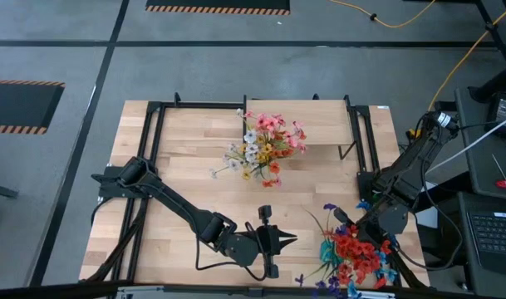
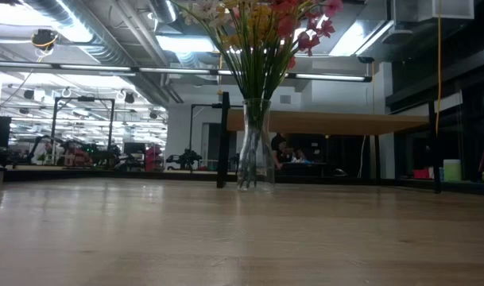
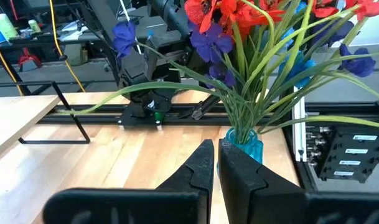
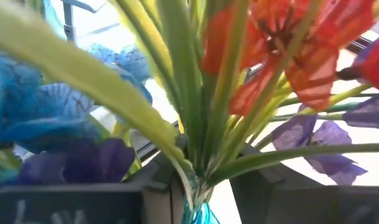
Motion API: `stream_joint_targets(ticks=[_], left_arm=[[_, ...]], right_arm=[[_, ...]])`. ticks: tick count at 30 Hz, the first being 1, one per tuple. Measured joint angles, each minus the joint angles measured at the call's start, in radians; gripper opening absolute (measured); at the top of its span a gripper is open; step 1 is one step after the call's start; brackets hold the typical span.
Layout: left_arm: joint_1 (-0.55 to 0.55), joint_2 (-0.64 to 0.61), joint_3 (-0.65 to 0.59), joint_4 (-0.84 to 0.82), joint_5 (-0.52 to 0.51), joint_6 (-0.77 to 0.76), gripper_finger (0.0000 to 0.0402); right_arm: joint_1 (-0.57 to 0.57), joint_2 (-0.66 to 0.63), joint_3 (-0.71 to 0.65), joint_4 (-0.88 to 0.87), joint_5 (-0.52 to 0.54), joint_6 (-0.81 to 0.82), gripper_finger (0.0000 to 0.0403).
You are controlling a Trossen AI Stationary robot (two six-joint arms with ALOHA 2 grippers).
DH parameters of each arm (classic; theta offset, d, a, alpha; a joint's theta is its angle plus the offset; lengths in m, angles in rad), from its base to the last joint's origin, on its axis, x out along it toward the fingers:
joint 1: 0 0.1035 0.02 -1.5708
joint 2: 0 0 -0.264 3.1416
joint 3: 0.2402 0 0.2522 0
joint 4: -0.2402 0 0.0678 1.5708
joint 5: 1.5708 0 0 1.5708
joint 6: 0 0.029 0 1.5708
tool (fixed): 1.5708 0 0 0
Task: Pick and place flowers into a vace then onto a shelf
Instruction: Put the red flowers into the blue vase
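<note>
A bunch of red, blue and purple flowers point(image 1: 352, 253) point(image 3: 251, 37) stands in a small blue vase point(image 3: 245, 147) on the table's near right corner. My right gripper point(image 1: 365, 237) point(image 4: 205, 186) reaches into it from the right and is part open around the stems just above the vase mouth point(image 4: 198, 214). My left gripper point(image 1: 292, 241) point(image 3: 215, 152) is shut and touches nothing. It is near the near edge, pointing right at the blue vase. A second bunch, pink, white and yellow point(image 1: 265, 145), stands in a clear glass vase point(image 2: 256, 147) in front of the shelf point(image 1: 323, 124) point(image 2: 329, 121). My right gripper has the bundle of green stems point(image 4: 205, 143) between its two fingers point(image 4: 257, 186), just above the blue vase's mouth. The fingers lie across the stems. The stems stand upright in the vase, blooms spreading above; leaves hide the pads themselves.
Black metal rails point(image 1: 149, 166) run along the table's left and right sides. The shelf's black posts point(image 1: 352, 149) stand on the table at the far right. Bare wood lies between the two vases and left of the clear vase. A keyboard and equipment point(image 1: 493, 232) sit beyond the right edge.
</note>
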Motion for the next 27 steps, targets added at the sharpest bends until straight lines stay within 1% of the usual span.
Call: stream_joint_targets(ticks=[4,8,12,21,24,27], left_arm=[[0.0,0.0,0.0,0.0,0.0,0.0,0.0017],[0.0,0.0,0.0,0.0,0.0,0.0,0.0017],[0.0,0.0,0.0,0.0,0.0,0.0,0.0017],[0.0,0.0,0.0,0.0,0.0,0.0,0.0017],[0.0,0.0,0.0,0.0,0.0,0.0,0.0017],[0.0,0.0,0.0,0.0,0.0,0.001,0.0017]], right_arm=[[0.0,0.0,0.0,0.0,0.0,0.004,0.0093],[0.0,0.0,0.0,0.0,0.0,0.008,0.0105],[0.0,0.0,0.0,0.0,0.001,0.01,0.0136],[0.0,0.0,0.0,0.0,0.001,0.011,0.0229],[0.0,0.0,0.015,-0.018,0.001,0.024,0.025],[0.0,0.0,0.05,-0.059,-0.001,0.024,0.026]])
